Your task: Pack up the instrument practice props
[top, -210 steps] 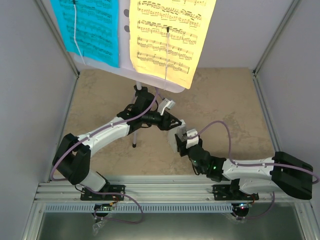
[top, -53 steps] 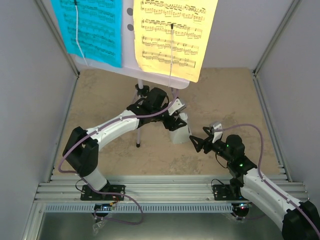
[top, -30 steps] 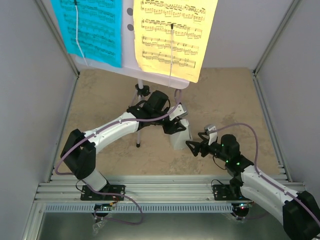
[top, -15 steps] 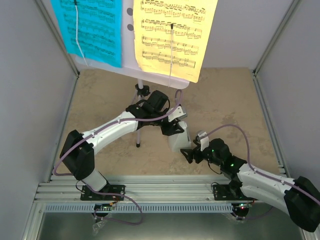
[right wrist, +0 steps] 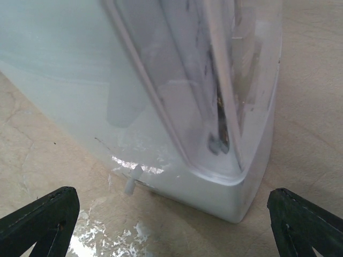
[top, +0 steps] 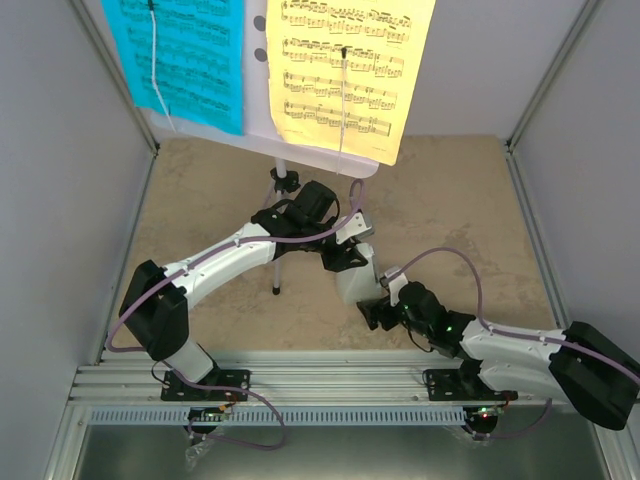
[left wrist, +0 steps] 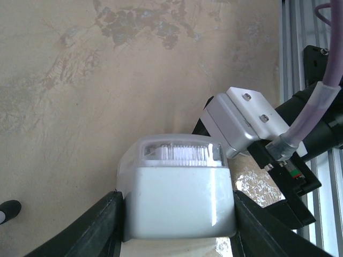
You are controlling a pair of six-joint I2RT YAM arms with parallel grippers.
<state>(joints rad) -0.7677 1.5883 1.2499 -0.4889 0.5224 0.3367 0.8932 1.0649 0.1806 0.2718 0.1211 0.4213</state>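
At the far left a cyan music sheet [top: 185,60] hangs on the white music stand [top: 256,95], whose thin tripod [top: 277,270] stands on the tan table [top: 450,200]. A yellow music sheet [top: 345,70] hangs on the same stand, just to the right of the cyan one. In front of the tripod the left claw [top: 350,252] reaches down over the small grey metronome [top: 353,285]. Its wrist camera shows two black fingers [left wrist: 104,227] pressed against opposite sides of the metronome, the jaws closed onto it. The metronome's base seems to sit on the table, though the view is too tight to be sure. Just to the right, the right claw [top: 372,310] lies low over the table, spread wide with nothing in it. Its wrist camera shows the metronome straight ahead, in line with the gap between the two fingertips [right wrist: 43,219] and apart from both.
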